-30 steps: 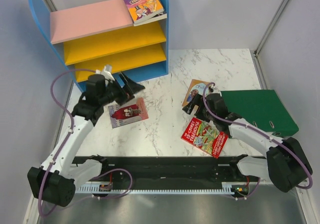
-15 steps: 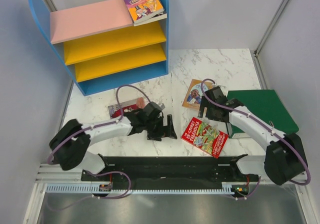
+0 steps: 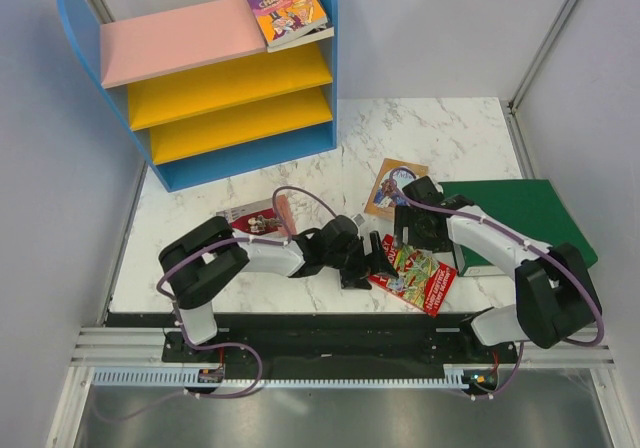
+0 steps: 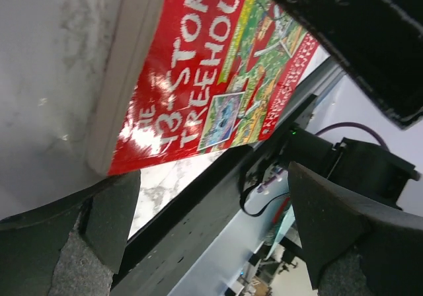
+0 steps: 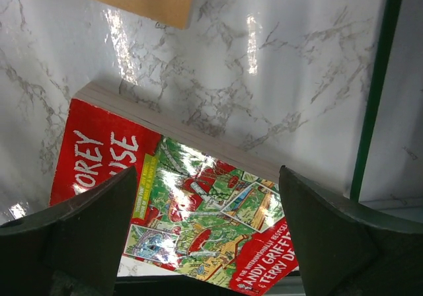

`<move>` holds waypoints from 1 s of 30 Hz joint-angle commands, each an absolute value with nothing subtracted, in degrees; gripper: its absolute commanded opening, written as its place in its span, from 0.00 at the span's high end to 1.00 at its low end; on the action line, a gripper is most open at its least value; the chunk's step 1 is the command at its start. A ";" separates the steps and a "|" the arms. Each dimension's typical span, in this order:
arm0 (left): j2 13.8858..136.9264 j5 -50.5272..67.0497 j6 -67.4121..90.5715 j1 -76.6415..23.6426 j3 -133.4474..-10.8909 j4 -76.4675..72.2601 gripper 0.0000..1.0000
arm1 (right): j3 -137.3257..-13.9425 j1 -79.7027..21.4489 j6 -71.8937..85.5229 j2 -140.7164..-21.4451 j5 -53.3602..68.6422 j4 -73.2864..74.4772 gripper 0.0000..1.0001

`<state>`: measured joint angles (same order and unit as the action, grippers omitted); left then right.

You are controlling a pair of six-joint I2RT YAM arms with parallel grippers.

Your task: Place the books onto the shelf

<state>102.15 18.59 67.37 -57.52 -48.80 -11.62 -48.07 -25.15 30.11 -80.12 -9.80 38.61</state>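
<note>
1. Wide open and gripping nothing: the left hand point(image 3: 380, 256), stretched low across the counter point(image 3: 430, 128) toward the right, fingertips at the left edge of the red book point(image 3: 418, 278).
2. From the left wrist: a corner of the red book, page edge and glossy cover, between the two fingers and nearer one of them. Touching or not, cannot tell.
3. Likewise spread wide and empty: the right hand point(image 3: 414, 232), poised over the far edge of the red book, pointing down.
4. From the right wrist: red cover below and between the fingers, bare marble beyond it, a corner of the tan book point(image 3: 388, 183) at the top, the binder point(image 3: 520, 223) edge down the right side.
5. Red book: flat, cover up, askew, near the front edge of the counter between the two arms.
6. Tan book: flat on the counter just beyond the right hand, beside the binder's left side.
7. Pink book point(image 3: 250, 216): flat on the counter to the left, partly hidden under the left arm.
8. Charlie point(image 3: 288, 8): cover up on the right end of the pink top board of the shelf point(image 3: 170, 43). A pale edge under it, not identifiable.
9. Shelf: at the far left of the counter, well apart from both hands.
10. Binder: flat at the right of the counter, closed.
</note>
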 commanded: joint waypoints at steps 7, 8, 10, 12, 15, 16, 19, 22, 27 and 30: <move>104.95 10.82 79.01 -57.93 -45.18 -19.69 0.00 | -46.49 -24.26 25.93 -82.00 -1.06 36.21 0.09; 104.68 9.59 79.19 -57.66 -44.57 -19.43 0.00 | -46.49 -24.08 25.75 -82.09 -0.71 36.12 0.10; 104.24 8.88 79.19 -56.09 -44.12 -18.64 0.00 | -46.49 -24.00 25.32 -82.26 -0.09 36.04 0.11; 104.06 8.88 78.93 -54.68 -43.95 -18.55 0.00 | -46.58 -24.08 25.22 -82.35 1.74 35.77 0.11; 104.24 9.14 77.70 -51.77 -45.08 -18.02 0.00 | -46.49 -24.08 24.87 -82.79 3.60 34.90 0.12; 104.50 9.40 77.17 -50.20 -45.87 -17.58 0.00 | -46.41 -24.08 24.79 -83.05 4.82 34.81 0.13; 105.55 10.11 74.19 -47.39 -49.91 -13.90 0.00 | -46.32 -24.08 24.61 -83.32 6.67 34.28 0.14; 106.17 11.07 70.94 -44.22 -54.30 -10.99 0.00 | -46.41 -24.17 24.52 -83.23 7.82 33.66 0.15; 103.72 12.57 68.21 -40.78 -55.55 -8.36 0.00 | -46.41 -24.08 24.70 -80.96 8.09 32.35 0.15; 102.14 13.79 66.36 -40.52 -55.20 -6.86 0.00 | -46.23 -24.08 25.22 -78.94 7.65 31.38 0.16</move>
<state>105.32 13.52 71.72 -40.60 -54.11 -10.74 -46.46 -23.88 24.99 -82.28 6.11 34.79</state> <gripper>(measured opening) 0.995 0.847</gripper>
